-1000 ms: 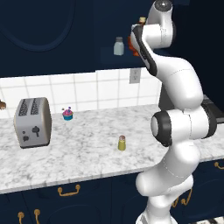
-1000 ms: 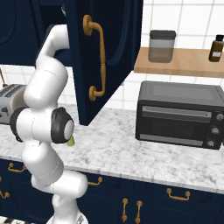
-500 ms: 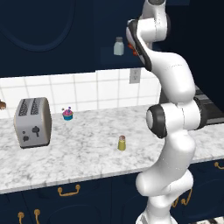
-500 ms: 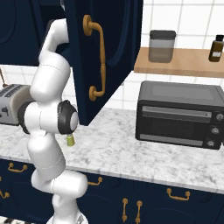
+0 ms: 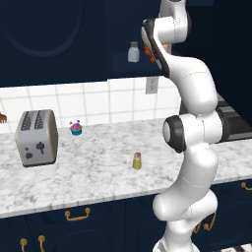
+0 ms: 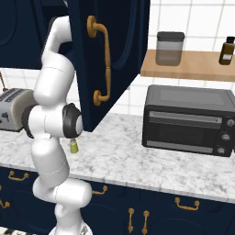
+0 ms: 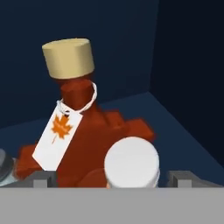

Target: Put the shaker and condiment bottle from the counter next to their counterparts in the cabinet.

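Since a second ago the arm has straightened upward, its elbow lifting while the hand stays reaching into the cabinet (image 5: 123,64) at the upper centre of the left base view. In the hand view the pincer (image 7: 107,180) stands wide open, its two tips flanking the whitish cap of the condiment bottle (image 7: 131,162), which sits on the dark shelf just in front of the maple-leaf bottle (image 7: 83,131); the cap looks free of both tips, though the bottle's body is cut off at the lower edge, so contact lower down cannot be ruled out. That half of the task seems done. The shaker (image 5: 137,160) is not yet moved: it stands alone at the middle of the counter (image 5: 98,172), well apart from the toaster (image 5: 36,137) at the left and a small cupcake (image 5: 76,128) near the wall. Its counterpart, the pale shaker (image 5: 133,51), waits on the shelf. The open cabinet door (image 6: 114,59) hangs just beside the arm and crowds its way out.
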Robot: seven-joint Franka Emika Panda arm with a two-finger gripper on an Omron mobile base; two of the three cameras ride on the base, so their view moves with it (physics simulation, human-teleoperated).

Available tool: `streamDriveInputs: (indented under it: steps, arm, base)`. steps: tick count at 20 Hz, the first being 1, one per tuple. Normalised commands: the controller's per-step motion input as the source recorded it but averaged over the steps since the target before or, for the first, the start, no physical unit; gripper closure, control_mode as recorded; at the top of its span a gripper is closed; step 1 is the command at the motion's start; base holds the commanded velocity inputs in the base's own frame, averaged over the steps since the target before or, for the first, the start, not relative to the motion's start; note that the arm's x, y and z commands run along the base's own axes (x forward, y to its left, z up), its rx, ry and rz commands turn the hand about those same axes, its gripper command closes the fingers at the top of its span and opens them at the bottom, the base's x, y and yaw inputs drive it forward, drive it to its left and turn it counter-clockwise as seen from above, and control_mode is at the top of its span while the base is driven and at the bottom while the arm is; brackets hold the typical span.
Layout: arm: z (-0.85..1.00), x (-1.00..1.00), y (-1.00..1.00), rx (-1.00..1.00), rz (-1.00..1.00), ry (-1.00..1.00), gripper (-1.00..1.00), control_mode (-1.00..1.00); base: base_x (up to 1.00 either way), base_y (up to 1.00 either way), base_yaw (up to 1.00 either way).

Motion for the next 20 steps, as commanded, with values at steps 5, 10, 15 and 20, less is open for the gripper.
streamDriveInputs:
  steps: [5,10,15,20]
  arm:
    - [-0.07,-0.86,-0.04,0.0,0.0,-0.22,-1.0,-1.0]
    - [-0.42,-1.0,0.0,0.0,0.0,-0.18,-1.0,-1.0]
    - [-0.63,-1.0,0.0,0.01,-0.01,-0.11,-1.0,-1.0]
    - [-0.63,-1.0,0.0,0.04,-0.02,-0.14,-1.0,-1.0]
  base:
    - [0.0,0.0,0.0]
    - [0.0,0.0,0.0]
    - [0.0,0.0,0.0]
    - [0.0,0.0,0.0]
